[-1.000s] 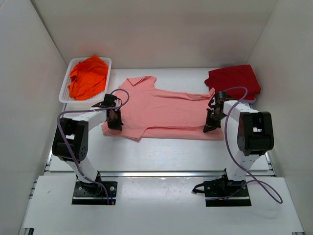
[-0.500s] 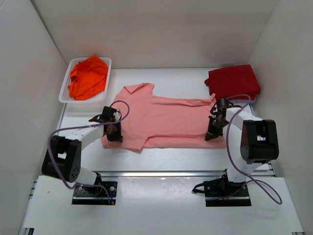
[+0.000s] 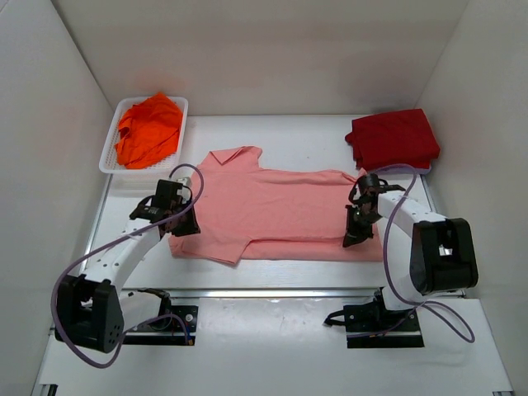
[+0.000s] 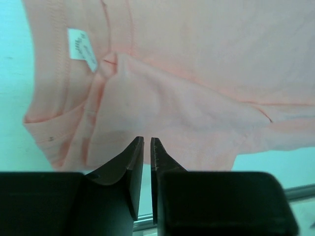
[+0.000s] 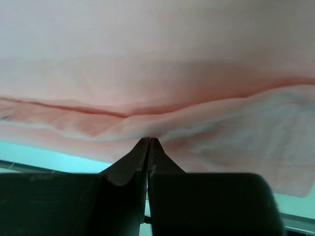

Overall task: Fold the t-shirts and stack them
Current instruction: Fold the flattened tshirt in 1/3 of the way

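Reaching low over salmon-pink t-shirt (image 3: 280, 206): both arms folded.

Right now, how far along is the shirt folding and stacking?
Done: dark red t-shirt lies folded, far right. In hand: salmon-pink t-shirt laid out, right gripper pinching its edge, left gripper slightly open at its sleeve. Remaining: bright orange t-shirt crumpled in the white basket.

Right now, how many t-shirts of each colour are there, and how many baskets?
salmon-pink t-shirt: 1
dark red t-shirt: 1
bright orange t-shirt: 1
white basket: 1
Total: 4 things, 3 of them t-shirts
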Action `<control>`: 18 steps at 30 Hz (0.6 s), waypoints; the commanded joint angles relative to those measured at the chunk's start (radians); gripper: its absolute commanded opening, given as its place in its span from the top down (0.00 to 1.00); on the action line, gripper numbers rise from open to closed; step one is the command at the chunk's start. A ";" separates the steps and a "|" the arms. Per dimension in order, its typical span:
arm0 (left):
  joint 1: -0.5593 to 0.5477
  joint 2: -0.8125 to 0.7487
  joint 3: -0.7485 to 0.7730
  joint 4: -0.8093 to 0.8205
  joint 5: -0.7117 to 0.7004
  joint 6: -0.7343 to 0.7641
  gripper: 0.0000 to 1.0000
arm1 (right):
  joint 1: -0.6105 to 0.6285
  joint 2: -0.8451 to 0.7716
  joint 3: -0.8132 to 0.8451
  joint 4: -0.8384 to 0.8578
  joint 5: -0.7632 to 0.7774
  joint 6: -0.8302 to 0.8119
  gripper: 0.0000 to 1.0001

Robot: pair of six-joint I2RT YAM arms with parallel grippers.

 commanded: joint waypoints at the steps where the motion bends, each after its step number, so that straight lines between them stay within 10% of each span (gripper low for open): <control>1: 0.041 -0.008 0.026 -0.007 -0.055 0.020 0.77 | 0.045 -0.025 0.054 0.029 -0.030 0.017 1.00; 18: 0.065 0.009 0.063 -0.019 -0.058 0.055 0.73 | 0.255 0.175 0.198 0.134 -0.122 0.138 1.00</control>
